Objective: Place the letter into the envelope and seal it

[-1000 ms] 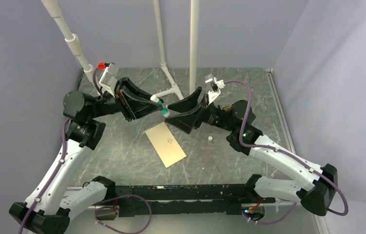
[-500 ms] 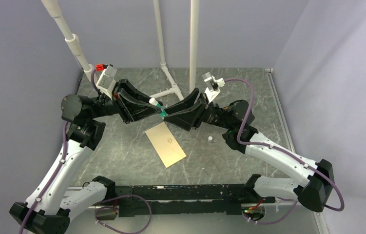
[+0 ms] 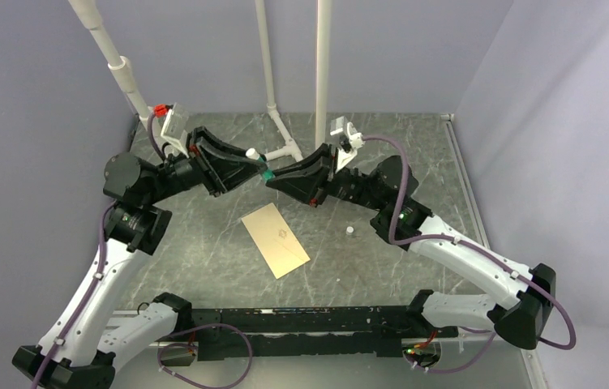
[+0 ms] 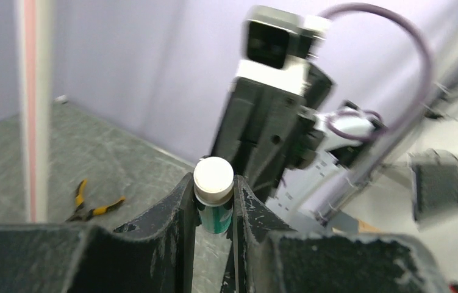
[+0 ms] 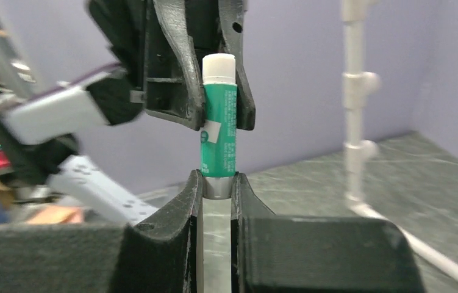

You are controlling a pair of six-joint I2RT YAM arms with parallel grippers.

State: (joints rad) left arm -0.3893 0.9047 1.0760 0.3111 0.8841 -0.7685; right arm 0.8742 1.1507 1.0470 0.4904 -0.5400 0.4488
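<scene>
1. Overhead, both pincers meet on one glue stick (image 5: 218, 122): the left gripper (image 4: 213, 198) clamps its green body, and the right gripper (image 5: 217, 186) is closed on its grey end.
2. The stick's long axis runs from the left gripper to the right one (white end farthest from the right).
3. The envelope (image 3: 276, 240) lies flat mid-way across the table (image 3: 203, 243), below the stick and toward the near edge; the letter does not show apart from it.

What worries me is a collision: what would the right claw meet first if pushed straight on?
The left claw, probably: it faces the right claw head-on, both gripping the same glue stick, with only that stick between them.
</scene>
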